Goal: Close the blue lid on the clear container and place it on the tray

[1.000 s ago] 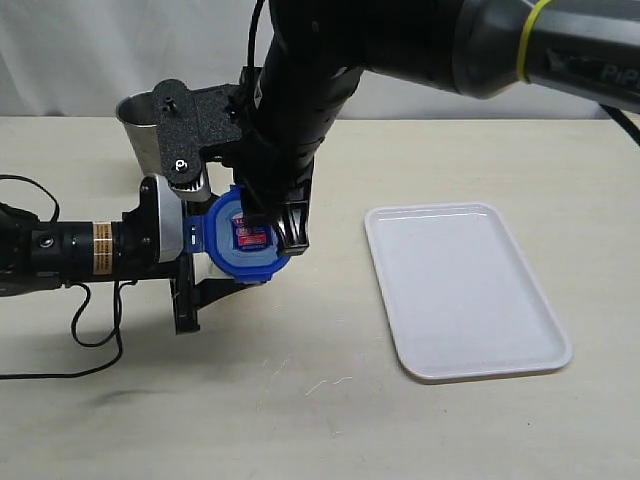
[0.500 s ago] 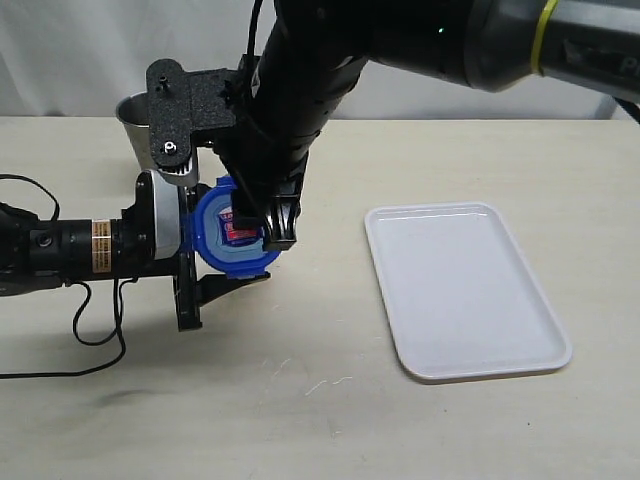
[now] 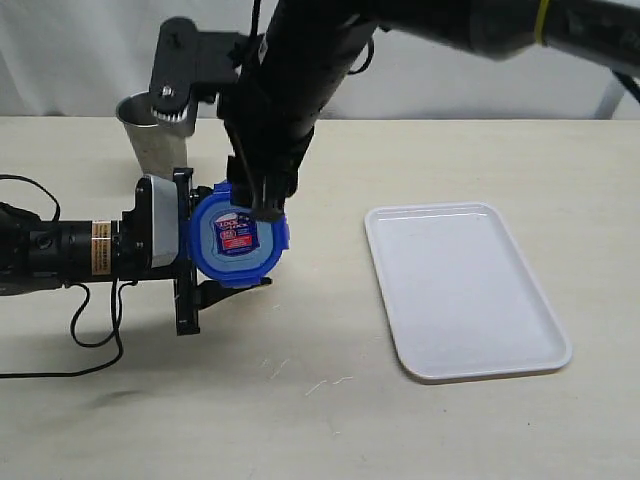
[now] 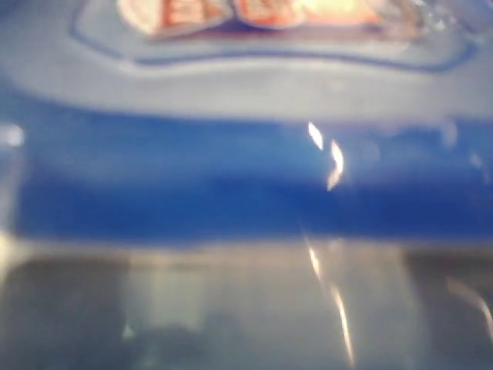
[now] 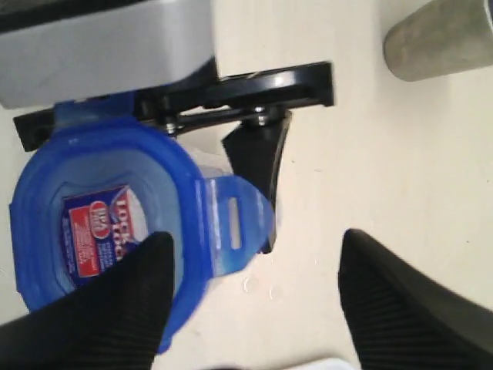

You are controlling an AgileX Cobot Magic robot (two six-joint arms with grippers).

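While the clear container [image 4: 231,308] is clamped by the left gripper [image 3: 210,248], the 12 o'clock flap [image 3: 283,235] on the blue lid [image 3: 235,238] should be pressed squarely by the wide-open, empty right gripper [image 5: 254,247].

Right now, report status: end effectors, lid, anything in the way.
Left end effector gripping clear container sideways. Right end effector open at blue lid, one flap sticking out. Tray bare.
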